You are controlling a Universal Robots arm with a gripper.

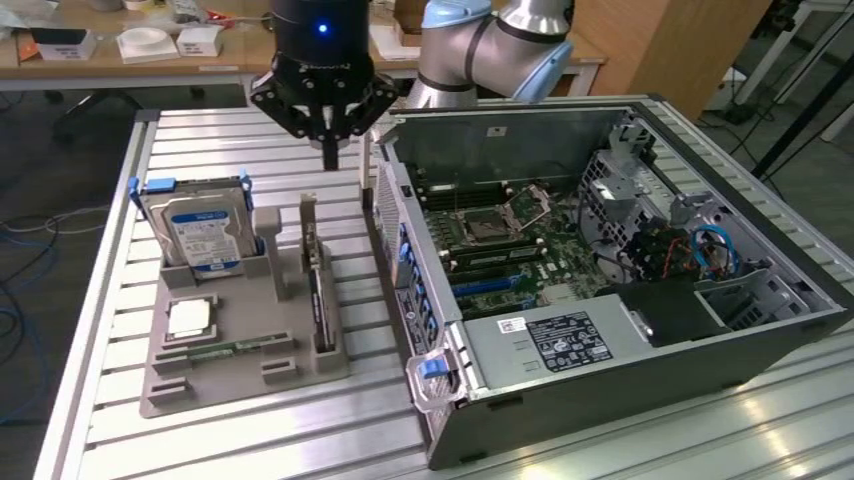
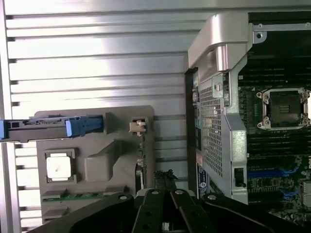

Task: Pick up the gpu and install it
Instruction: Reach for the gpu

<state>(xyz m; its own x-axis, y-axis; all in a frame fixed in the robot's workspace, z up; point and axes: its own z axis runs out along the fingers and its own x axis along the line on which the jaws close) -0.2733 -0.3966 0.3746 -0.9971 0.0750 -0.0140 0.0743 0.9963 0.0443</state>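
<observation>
One arm (image 1: 467,50): reaching in from the far side of the counter (image 1: 200,140), its wrist hanging over the ridged metal top, a blue light (image 1: 320,27) glowing on it.
Jaws: pressing together and pinching nothing; they are pointing straight down in the air above the far end of the gray holder (image 1: 240,385), near the rear corner of the computer case (image 1: 601,405).
Gpu (image 1: 318,285): standing on its thin edge in the holder's slot nearest the case, sitting untouched with the jaws hanging above and apart from it. From the wrist view the gpu (image 2: 142,160) is showing edge-on as a narrow strip, its silver bracket (image 2: 138,126) at one end.
Gray holder: lying flat on the counter, to the exterior view's left of the case.
Hard drive (image 1: 200,232): standing upright in a blue-cornered frame at the holder's far corner, its blue-white label facing the room.
Processor chip (image 1: 190,318): lying flat in a square pocket of the holder.
Memory stick (image 1: 227,349): lying flat in a groove, just nearer the exterior view's camera than the chip.
Computer case: lying on its side with the panel off, the motherboard facing up, its processor socket (image 1: 527,205) showing open and blue cables (image 1: 714,245) looping at the exterior view's right.
</observation>
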